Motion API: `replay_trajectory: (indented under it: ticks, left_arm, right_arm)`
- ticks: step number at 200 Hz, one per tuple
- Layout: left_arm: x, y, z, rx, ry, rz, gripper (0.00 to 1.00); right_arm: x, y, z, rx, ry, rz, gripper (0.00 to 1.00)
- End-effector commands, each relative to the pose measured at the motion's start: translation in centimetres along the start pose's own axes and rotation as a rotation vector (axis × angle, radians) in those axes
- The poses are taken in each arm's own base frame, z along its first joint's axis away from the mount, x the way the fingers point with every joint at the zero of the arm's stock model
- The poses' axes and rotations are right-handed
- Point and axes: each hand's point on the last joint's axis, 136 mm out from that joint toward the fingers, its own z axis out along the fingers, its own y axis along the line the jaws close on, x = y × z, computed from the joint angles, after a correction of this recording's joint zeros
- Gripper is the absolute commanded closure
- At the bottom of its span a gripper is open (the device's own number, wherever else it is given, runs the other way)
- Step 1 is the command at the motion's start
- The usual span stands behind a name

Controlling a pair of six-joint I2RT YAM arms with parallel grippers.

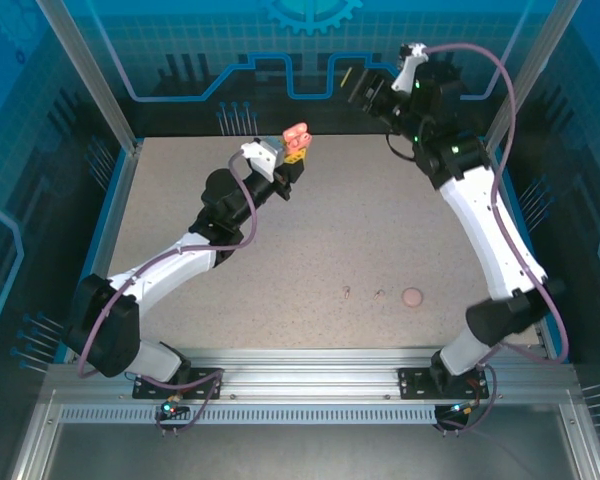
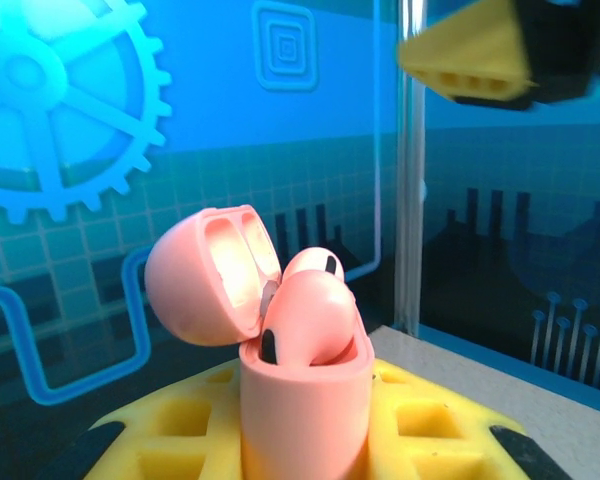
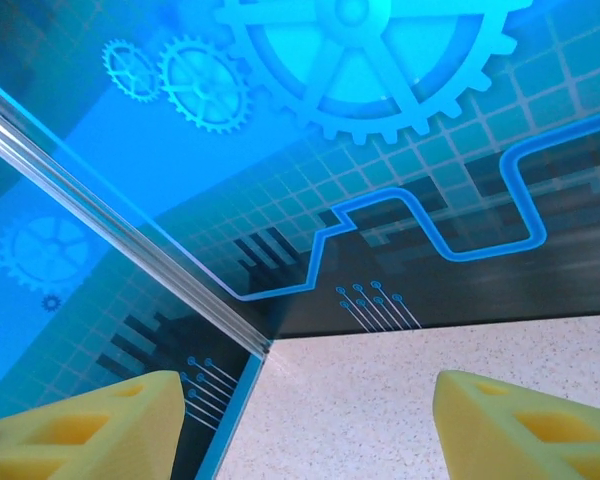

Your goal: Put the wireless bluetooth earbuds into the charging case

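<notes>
Your left gripper (image 1: 294, 157) pinches the open charging case (image 2: 300, 410) aloft, right gripper (image 3: 305, 425) spread and empty, but the earbuds (image 2: 310, 315) sit proud in their wells (not fully seated, I judge), so closing the lid could pop one out.

No legible text, numbers, brands; wall panels (image 3: 380, 150) bear gear, circuit graphics.

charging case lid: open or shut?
Open. The charging case lid is swung back, its two hollows exposed, earbuds visible in the base.
</notes>
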Motion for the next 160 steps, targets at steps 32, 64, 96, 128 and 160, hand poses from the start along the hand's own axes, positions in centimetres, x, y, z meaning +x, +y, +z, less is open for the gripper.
replay_trajectory:
  ticks: [32, 64, 96, 128, 160]
  left_arm:
    - [-0.1, -2.9, -1.6, 0.119, -0.015, -0.051, 1.00]
    - [0.2, -3.7, -1.7, 0.148, 0.000, -0.057, 1.00]
    - [0.3, -3.8, -1.4, 0.150, 0.003, -0.055, 1.00]
    - [0.4, -3.7, -1.0, 0.150, 0.005, -0.056, 1.00]
    - [0.6, -3.7, -0.8, 0.148, 0.009, -0.049, 1.00]
  right_arm:
    - [7.1, -2.5, 5.0, 0.017, 0.395, -0.040, 0.35]
    - [10.1, -2.8, 7.6, -0.005, 0.491, -0.030, 0.39]
    - [13.0, -2.2, 8.6, -0.022, 0.560, -0.046, 0.44]
    - [14.7, -1.0, 7.9, -0.033, 0.600, -0.104, 0.50]
    - [14.8, 0.2, 6.2, -0.046, 0.598, -0.150, 0.54]
